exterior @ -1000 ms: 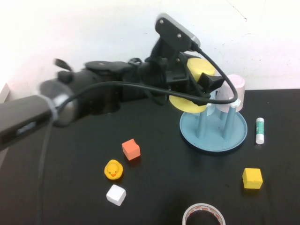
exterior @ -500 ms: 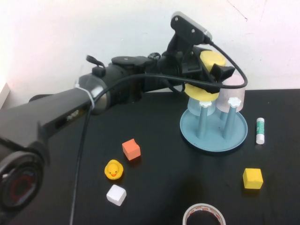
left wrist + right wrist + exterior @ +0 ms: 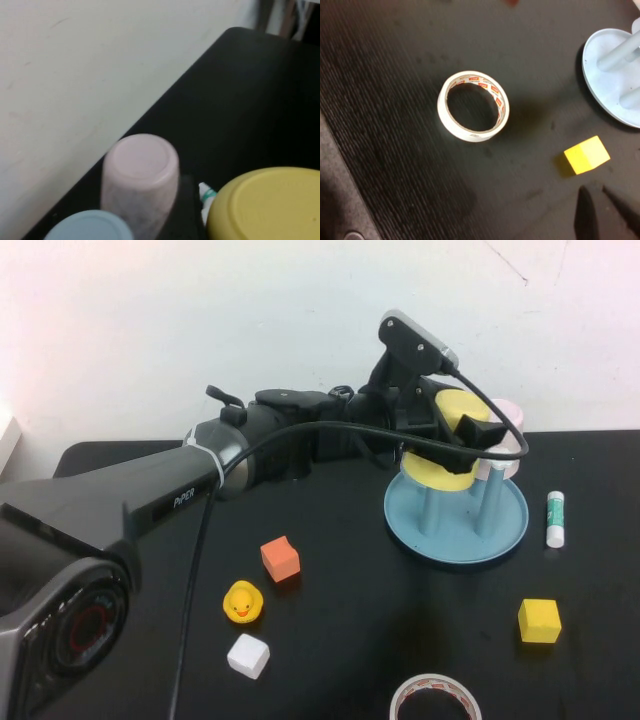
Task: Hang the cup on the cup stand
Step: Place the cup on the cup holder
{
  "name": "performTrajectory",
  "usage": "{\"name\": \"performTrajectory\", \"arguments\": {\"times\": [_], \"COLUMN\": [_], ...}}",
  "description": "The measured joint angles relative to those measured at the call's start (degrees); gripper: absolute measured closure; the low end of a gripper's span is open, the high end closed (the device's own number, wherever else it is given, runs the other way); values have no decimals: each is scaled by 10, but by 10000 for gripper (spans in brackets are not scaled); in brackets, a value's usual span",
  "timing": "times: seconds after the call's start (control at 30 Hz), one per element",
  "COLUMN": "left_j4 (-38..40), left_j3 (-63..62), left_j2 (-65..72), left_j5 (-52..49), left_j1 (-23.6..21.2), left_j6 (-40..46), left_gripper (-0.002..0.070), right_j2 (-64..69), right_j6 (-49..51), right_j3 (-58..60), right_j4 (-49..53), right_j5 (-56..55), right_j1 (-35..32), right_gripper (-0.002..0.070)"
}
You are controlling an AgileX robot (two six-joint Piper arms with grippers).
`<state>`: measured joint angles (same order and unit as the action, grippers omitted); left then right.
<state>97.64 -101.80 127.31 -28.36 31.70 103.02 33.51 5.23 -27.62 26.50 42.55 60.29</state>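
Black cloth covers the table [image 3: 350,640], with a plain white wall [image 3: 200,320] close behind it; the left arm reaches across to the far right, and its left gripper [image 3: 462,432] has its fingers spread wide around the yellow cup [image 3: 447,445], which it holds upside down over the cup stand [image 3: 455,525]; the cup sits low over one of the pegs, though whether it rests there I cannot tell; a pink cup [image 3: 508,430] stands inverted just behind it, and from the left wrist a pale blue cup [image 3: 87,226] shows beside the pink one. The right gripper [image 3: 592,210] hangs closed above the table's near edge, holding nothing, over a roll of tape [image 3: 473,106] and a yellow block [image 3: 586,154]; an orange block [image 3: 280,559], a toy duck [image 3: 242,601], a white block [image 3: 248,655] and a glue stick [image 3: 555,518] lie scattered about.
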Motion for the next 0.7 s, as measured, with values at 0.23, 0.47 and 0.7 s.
{"name": "performTrajectory", "arguments": {"times": [0.23, 0.47, 0.7], "left_j4": [-1, -1, -1], "left_j3": [0, -1, -1], "left_j2": [0, 0, 2], "left_j5": [-38, 0, 30], "left_j1": [0, 0, 0], "left_j6": [0, -4, -12], "left_gripper": [127, 127, 127], "right_j2": [0, 0, 0], "right_j6": [0, 0, 0], "right_j3": [0, 0, 0], "right_j4": [0, 0, 0], "right_j5": [0, 0, 0], "right_j1": [0, 0, 0], "right_gripper": [678, 678, 678]}}
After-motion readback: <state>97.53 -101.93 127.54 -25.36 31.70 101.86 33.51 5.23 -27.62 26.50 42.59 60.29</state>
